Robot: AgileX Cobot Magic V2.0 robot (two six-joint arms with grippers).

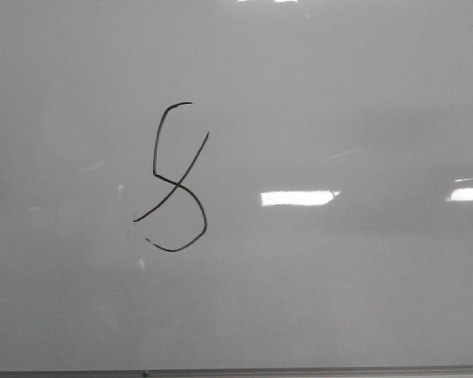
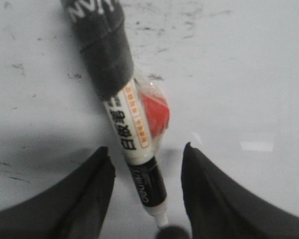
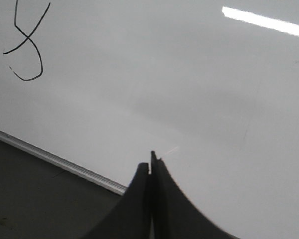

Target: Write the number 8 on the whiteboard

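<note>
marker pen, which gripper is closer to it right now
Left. The marker lies between the left gripper's open fingers, touching neither. The right gripper is shut over the whiteboard, with no marker in its view.

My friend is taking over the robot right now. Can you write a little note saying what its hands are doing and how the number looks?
Left gripper: open, with a marker lying between its fingers, not squeezed.
Right gripper: shut, holding nothing, over the whiteboard near its bottom frame.
The number 8 is drawn left of the board's middle, but both loops are unclosed.
Left to do: probably nothing, unless you want the loops closed.
</note>
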